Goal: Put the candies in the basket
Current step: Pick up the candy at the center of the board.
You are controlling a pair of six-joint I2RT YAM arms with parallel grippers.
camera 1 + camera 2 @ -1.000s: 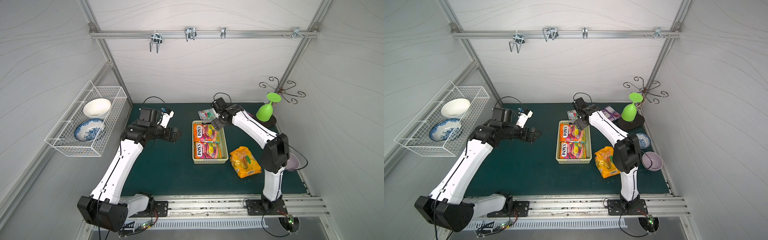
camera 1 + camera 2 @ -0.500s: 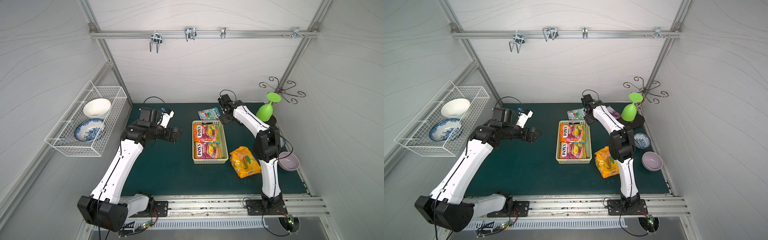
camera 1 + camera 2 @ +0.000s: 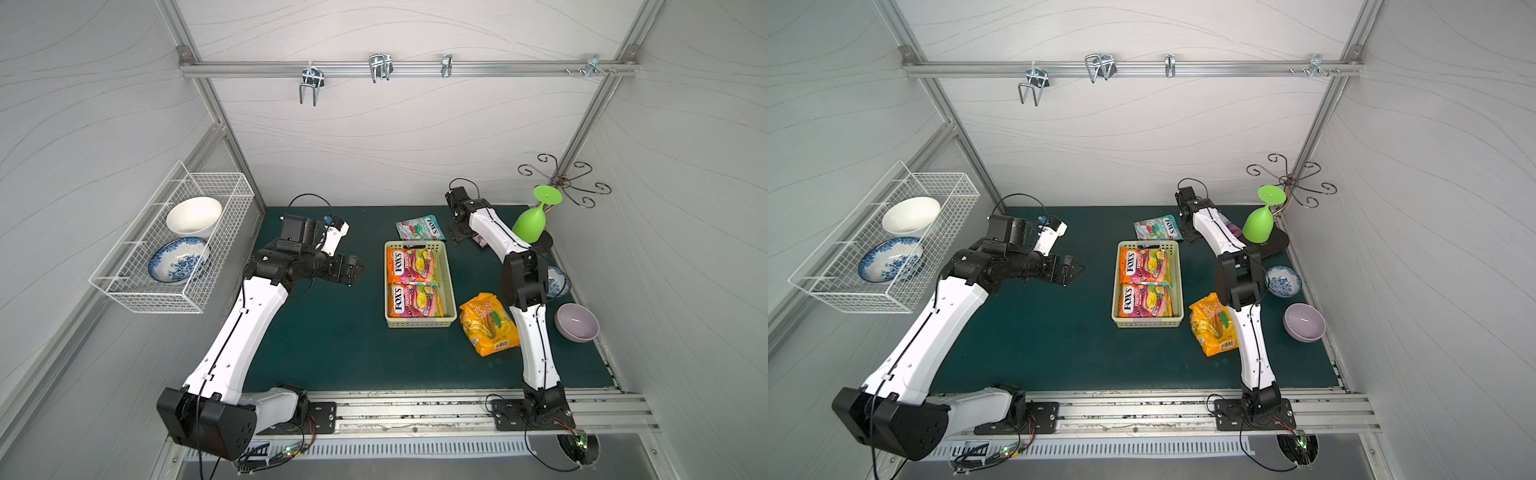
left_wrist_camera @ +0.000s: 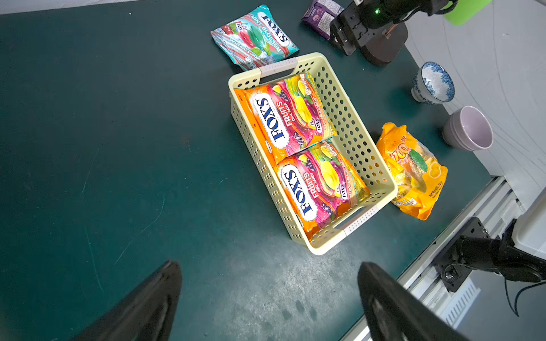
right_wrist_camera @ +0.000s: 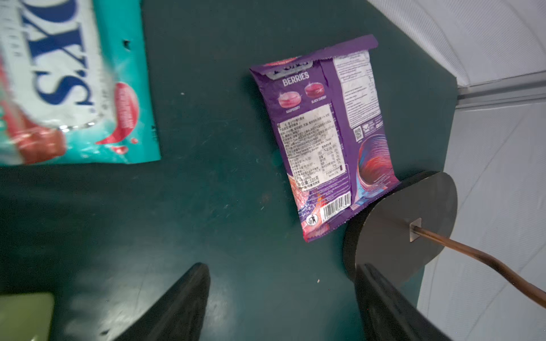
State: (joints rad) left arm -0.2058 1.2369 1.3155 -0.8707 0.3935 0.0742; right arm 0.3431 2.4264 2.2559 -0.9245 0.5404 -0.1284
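Observation:
The pale green basket [image 3: 449, 282] stands mid-table and holds two orange FOX'S candies, one [image 3: 409, 268] behind the other [image 3: 414, 301]. A teal packet [image 3: 419, 228] lies flat just behind the basket. A purple packet [image 5: 325, 133] lies back side up, one end against a round black stand base [image 5: 404, 227]. A yellow-orange bag [image 3: 490, 324] lies to the right of the basket. My right gripper [image 5: 282, 267] is open and empty, low over the mat just short of the purple packet. My left gripper [image 4: 267, 265] hovers open and empty to the left of the basket.
An upturned green goblet [image 3: 530, 222] sits on the stand at the back right. A blue-patterned cup [image 3: 557, 280] and a lilac bowl [image 3: 577, 322] stand along the right edge. A white wire basket [image 3: 224, 249] with two bowls hangs on the left wall.
My right arm has swung from over the basket's far end toward the back right, to the purple packet, and its jaws have narrowed a little. The left arm has not moved.

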